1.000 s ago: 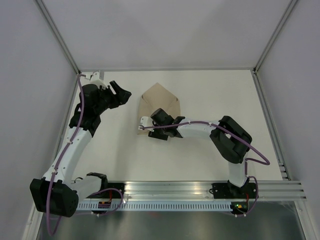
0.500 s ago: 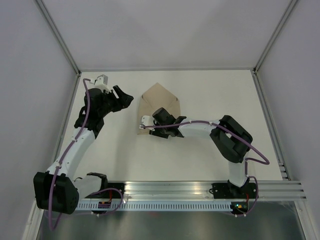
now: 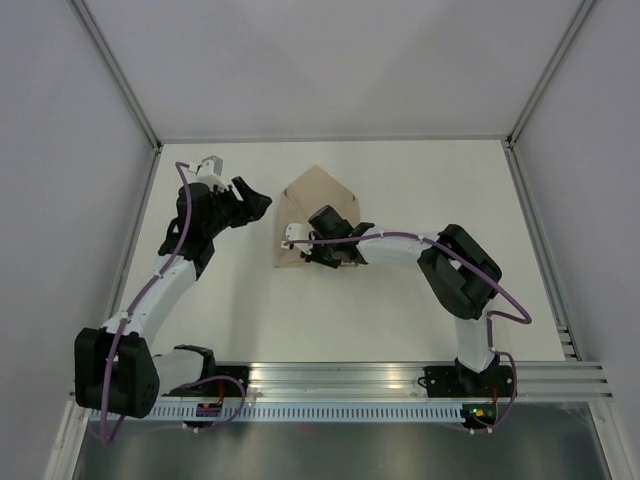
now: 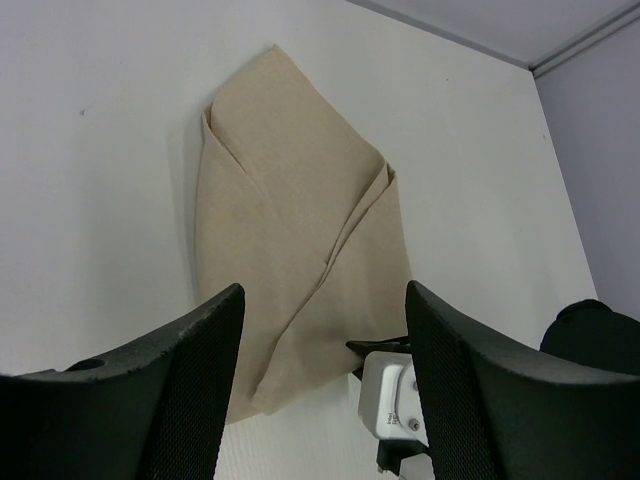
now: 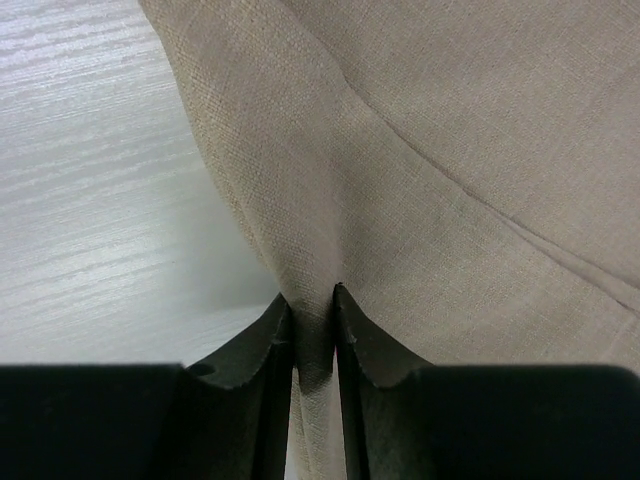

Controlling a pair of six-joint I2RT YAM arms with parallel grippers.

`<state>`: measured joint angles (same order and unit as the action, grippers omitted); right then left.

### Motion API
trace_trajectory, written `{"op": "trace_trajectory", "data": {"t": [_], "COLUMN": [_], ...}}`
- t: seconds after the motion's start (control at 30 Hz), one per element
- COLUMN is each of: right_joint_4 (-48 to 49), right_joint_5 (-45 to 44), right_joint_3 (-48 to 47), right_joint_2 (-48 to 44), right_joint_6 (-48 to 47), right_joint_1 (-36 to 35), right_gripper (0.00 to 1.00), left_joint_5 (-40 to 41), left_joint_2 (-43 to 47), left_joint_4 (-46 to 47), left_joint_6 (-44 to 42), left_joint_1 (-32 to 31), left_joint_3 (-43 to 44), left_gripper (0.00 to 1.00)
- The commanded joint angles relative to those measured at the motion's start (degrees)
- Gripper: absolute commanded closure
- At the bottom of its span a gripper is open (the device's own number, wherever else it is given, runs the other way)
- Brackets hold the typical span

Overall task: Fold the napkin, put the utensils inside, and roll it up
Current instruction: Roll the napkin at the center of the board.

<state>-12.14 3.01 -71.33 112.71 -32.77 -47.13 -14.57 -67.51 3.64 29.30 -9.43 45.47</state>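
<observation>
1. Far left: left gripper [image 3: 252,193], spread wide, just beside the napkin [image 3: 318,195] and apart from it.
2. Centre: napkin folded to a point, lying on the white table [image 3: 420,180].
3. Right: right gripper [image 5: 312,295], closed narrow, pinching a raised fold of napkin.

the napkin [image 5: 450,150] is matt woven cloth (faintly creased); the table [image 5: 90,200] is smooth, slightly glossy white.

White arms [image 3: 160,285], black joints [image 3: 465,280], purple cables [image 3: 186,195]
</observation>
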Motion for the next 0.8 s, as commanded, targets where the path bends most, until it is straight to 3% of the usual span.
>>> {"op": "trace_trajectory", "data": {"t": [0.0,0.57,0.77], "right_joint_4": [-8.5,-35.2,-46.6], "right_joint_5": [6.2,29.8,34.2], "right_joint_3": [-2.4,-21.1,-27.8], "right_joint_2": [3.5,14.6,19.7], "right_joint_6": [0.5,-6.7,-12.6], "right_joint_1": [2.3,13.5,15.6], "right_gripper": [0.74,0.79,0.79], "left_joint_5": [-1.3,3.7,3.6], "left_joint_2": [-0.7,-1.1,0.3], "left_joint_4": [5.5,23.6,28.4], "left_joint_6": [0.2,-5.4,-12.1], "left_joint_1": [-1.2,-7.3,-9.0], "left_joint_3": [-0.7,-12.0,-14.2], "left_gripper": [0.30,0.32,0.33]}}
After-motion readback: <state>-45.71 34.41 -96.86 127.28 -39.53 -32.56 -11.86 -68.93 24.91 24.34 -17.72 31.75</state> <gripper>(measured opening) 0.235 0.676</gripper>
